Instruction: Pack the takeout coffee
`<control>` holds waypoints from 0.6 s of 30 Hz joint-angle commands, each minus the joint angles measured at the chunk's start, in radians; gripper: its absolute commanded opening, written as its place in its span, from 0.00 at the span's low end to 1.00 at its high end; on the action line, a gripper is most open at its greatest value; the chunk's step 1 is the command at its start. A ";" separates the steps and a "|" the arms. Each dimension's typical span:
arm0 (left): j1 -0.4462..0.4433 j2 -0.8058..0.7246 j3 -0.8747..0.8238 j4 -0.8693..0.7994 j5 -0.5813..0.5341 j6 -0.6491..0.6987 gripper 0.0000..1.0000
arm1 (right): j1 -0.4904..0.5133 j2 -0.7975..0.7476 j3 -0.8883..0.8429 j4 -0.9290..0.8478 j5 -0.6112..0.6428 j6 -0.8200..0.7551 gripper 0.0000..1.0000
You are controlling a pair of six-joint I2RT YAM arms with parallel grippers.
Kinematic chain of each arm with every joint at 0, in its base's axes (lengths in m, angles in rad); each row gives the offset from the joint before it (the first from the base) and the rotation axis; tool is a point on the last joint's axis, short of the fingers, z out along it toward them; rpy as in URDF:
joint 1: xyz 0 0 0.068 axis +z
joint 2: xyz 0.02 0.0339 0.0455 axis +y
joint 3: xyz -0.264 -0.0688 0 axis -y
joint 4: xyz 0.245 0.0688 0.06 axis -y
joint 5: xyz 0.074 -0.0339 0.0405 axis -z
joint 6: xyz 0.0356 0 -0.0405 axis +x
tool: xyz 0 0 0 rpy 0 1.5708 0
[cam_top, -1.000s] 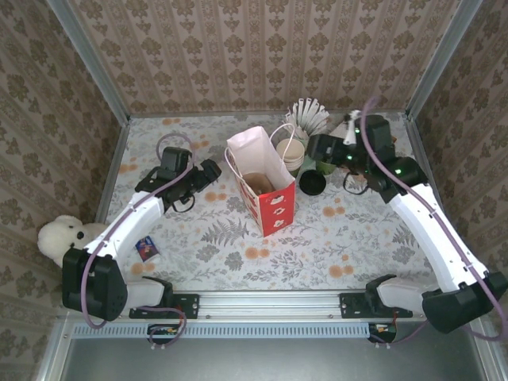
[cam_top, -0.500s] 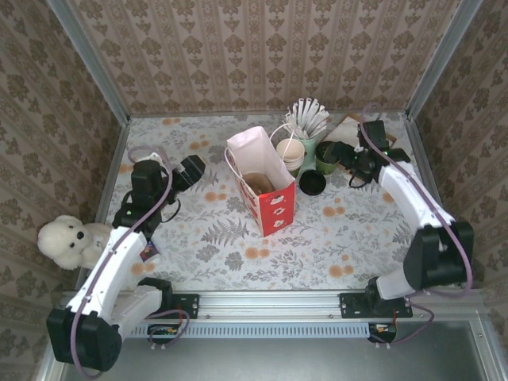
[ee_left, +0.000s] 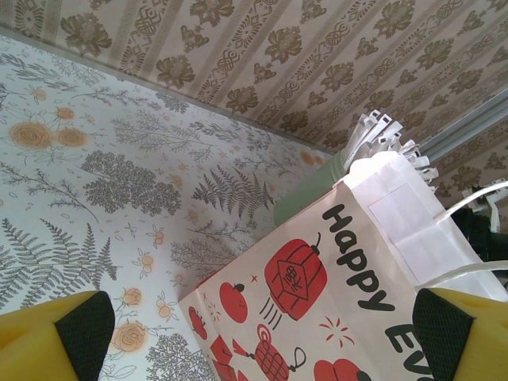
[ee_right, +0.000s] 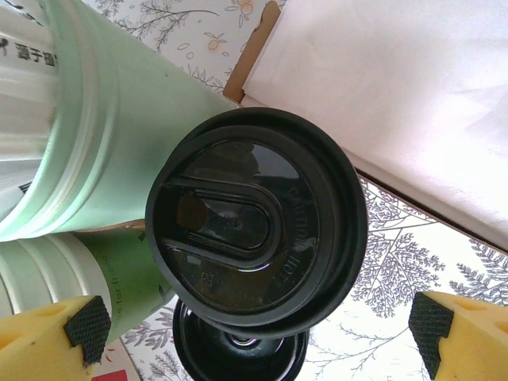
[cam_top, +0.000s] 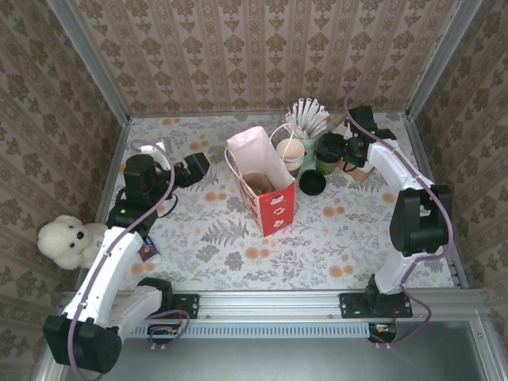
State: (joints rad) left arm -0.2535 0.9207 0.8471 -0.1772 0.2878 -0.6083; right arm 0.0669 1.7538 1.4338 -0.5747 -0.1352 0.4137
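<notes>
The right pincer [ee_right: 254, 332] is wide open and holds nothing. Right in front of it stands the takeout coffee [ee_right: 254, 234], a little green cup with a round black lid. The cup is on the counter [cam_top: 222, 238], at the back on the right, just beside the green holder of white sticks [ee_right: 127, 119]. A loose black lid [cam_top: 312, 183] lies near it. The red and white paper bag [cam_top: 266, 190] stands upright in the middle, and the coffee is outside it. The left pincer [ee_left: 262, 333] is wide open too, with nothing in it, and faces the bag's side. A white teddy bear [cam_top: 67, 238] sits at the left edge.
</notes>
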 commanded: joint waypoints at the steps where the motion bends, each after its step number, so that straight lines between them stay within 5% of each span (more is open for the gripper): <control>1: 0.004 -0.004 0.010 -0.005 -0.021 0.007 1.00 | -0.003 0.035 0.044 -0.028 0.013 -0.036 1.00; 18: 0.002 0.032 0.037 -0.074 -0.047 -0.024 1.00 | -0.003 0.156 0.136 -0.038 0.017 -0.077 0.98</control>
State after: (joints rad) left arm -0.2535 0.9527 0.8543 -0.2432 0.2466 -0.6174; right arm 0.0666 1.8797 1.5349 -0.5926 -0.1204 0.3580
